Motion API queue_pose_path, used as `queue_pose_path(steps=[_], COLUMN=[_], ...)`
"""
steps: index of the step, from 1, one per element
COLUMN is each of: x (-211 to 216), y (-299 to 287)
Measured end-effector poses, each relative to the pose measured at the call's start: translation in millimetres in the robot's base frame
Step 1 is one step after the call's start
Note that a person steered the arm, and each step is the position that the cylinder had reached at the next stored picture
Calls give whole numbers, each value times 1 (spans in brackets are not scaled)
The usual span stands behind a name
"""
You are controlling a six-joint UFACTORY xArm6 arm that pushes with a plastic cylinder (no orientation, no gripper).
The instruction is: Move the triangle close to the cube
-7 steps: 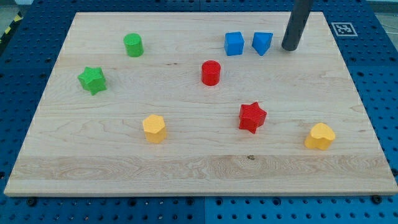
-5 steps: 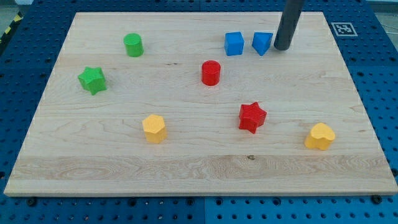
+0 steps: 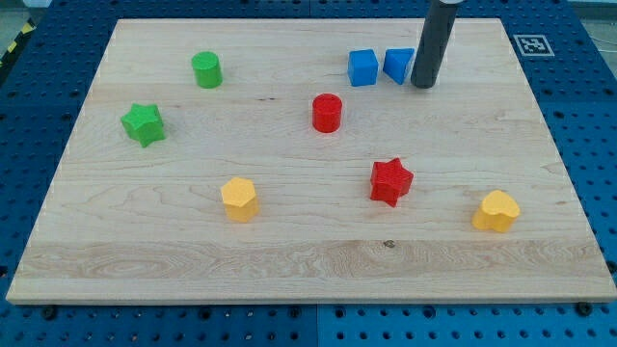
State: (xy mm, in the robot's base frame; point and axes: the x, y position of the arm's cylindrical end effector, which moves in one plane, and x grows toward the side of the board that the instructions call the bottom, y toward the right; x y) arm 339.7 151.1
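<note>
The blue triangle sits near the view's top right of the wooden board, just right of the blue cube, with a narrow gap between them. My tip is against the triangle's right side, and the rod hides the triangle's right edge.
A red cylinder lies below the cube. A green cylinder and green star are at the left. A yellow hexagon, red star and yellow heart lie lower down. The board's top edge is close behind the blue blocks.
My tip has moved left from the triangle's right side and met it. The triangle has slid slightly left, closer to the cube.
</note>
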Motion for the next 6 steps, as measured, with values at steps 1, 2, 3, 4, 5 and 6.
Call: queue_pose_path(steps=[1, 2, 3, 4, 5, 6], x=[23, 43, 61, 65, 65, 65], y=[-1, -7, -18, -21, -29, -29])
